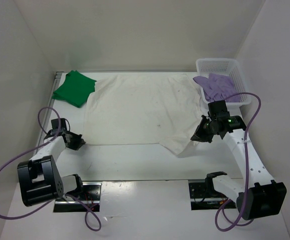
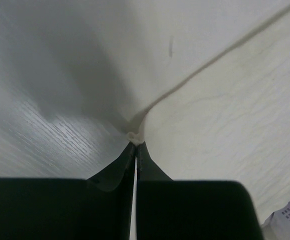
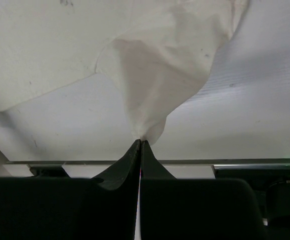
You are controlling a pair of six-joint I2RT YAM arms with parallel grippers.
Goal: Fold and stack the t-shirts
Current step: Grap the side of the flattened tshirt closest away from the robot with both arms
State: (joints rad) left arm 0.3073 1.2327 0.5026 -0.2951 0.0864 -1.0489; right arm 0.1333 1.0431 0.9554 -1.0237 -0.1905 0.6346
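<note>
White t-shirt lies spread flat across the middle of the table, the one being worked on. The green t-shirt sits folded at the far left corner, and the lavender t-shirt is bunched up, spilling over the rim of the basket at the far right.

The left gripper has its jaws pressed together on the near-left corner of the white cloth, with a small nub of hem showing just past the tips. The right gripper is likewise pinched on the near-right part of the shirt, where the fabric rises off the table in a loose, hanging peak.

From here the cloth looks thin, light and completely limp. It should drape and crease wherever it is not supported, and a small pinch could slip out if it is tugged hard. Corners and hems seem the sensible places to hold it, since the doubled edge gives the fingers more to bite on. Both corners would need to rise evenly to keep the fold straight.
</note>
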